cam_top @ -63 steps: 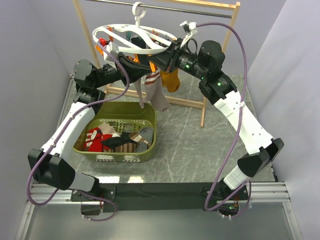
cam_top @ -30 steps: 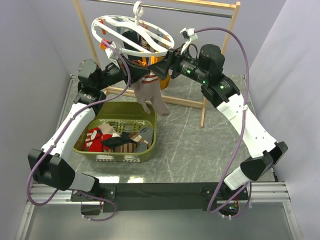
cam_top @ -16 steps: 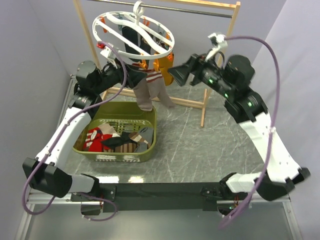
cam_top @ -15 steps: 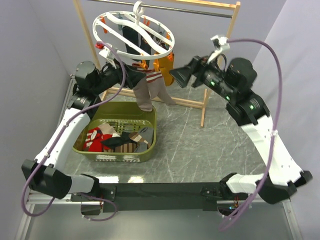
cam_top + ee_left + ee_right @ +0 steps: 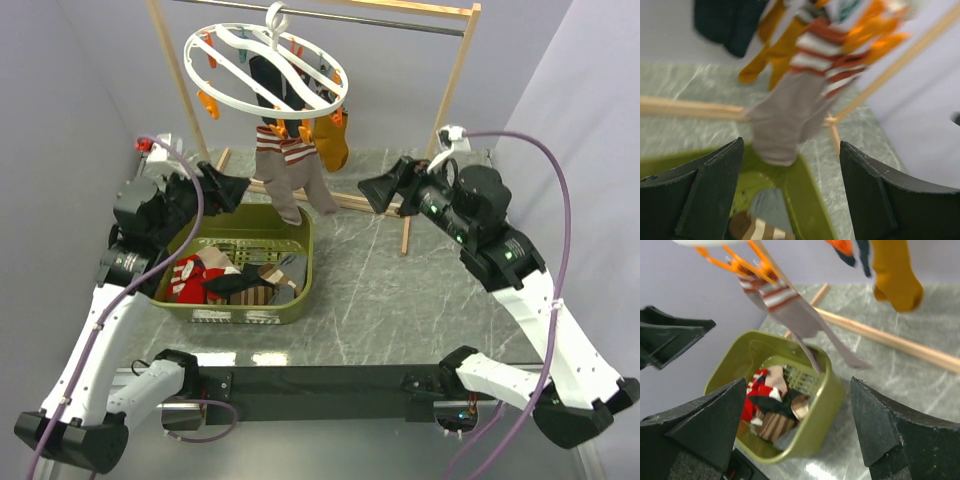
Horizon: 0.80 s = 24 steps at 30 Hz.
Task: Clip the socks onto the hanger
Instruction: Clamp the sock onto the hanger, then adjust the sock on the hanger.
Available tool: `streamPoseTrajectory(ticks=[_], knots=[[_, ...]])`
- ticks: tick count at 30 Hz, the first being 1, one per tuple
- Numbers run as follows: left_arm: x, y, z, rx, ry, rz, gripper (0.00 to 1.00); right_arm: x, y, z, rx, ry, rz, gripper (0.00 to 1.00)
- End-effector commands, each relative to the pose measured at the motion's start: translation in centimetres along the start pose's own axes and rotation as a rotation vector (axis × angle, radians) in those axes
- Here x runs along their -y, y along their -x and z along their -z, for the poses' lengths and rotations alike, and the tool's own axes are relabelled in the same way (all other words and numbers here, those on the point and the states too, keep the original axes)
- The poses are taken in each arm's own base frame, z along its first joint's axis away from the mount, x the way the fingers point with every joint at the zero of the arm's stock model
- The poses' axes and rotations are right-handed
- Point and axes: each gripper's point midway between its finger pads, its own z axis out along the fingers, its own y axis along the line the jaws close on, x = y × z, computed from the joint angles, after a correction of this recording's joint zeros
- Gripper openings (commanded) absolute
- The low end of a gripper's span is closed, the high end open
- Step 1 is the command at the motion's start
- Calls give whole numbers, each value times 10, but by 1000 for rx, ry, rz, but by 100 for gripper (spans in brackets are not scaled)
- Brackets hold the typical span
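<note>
Both arms have pulled back from the hanger since the earlier frames, and the left end effector (image 5: 226, 187), which was closed at the socks a second ago, now stands with its jaws wide apart and nothing between them, low at the left above the green basket (image 5: 305, 262) of spare socks. Just right of it the socks (image 5: 288, 180) hang free from the orange clips (image 5: 283, 128) on the near rim of the hanger (image 5: 268, 45), striped cuffs up and toes dangling over the basket's far edge, touching neither arm. They look clipped, so the task seems done or nearly so. Such socks are probably light, soft and limp; the ribbed cuff is the firmest place to take hold, and the hanger, hung by its hook, would likely swing at a slight push. A mustard sock (image 5: 333, 145) hangs just beside them. Further right, the right end effector (image 5: 380, 188) is likewise spread and empty, well clear above the surface (image 5: 380, 290).
</note>
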Motion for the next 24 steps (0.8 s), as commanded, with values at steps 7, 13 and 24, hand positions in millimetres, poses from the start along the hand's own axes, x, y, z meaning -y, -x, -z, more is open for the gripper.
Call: streamPoseTrajectory(ticks=[7,13,24], knots=[[-67,-73,35,-70,300,220,82,36,-45,21,2,-94,-96,91],[-84,-88,47,-44,385,278,86,54,-70,27,16,-110,-80,91],[-90,-94,49,23,381,329,89,70,-94,34,20,-129,-58,89]])
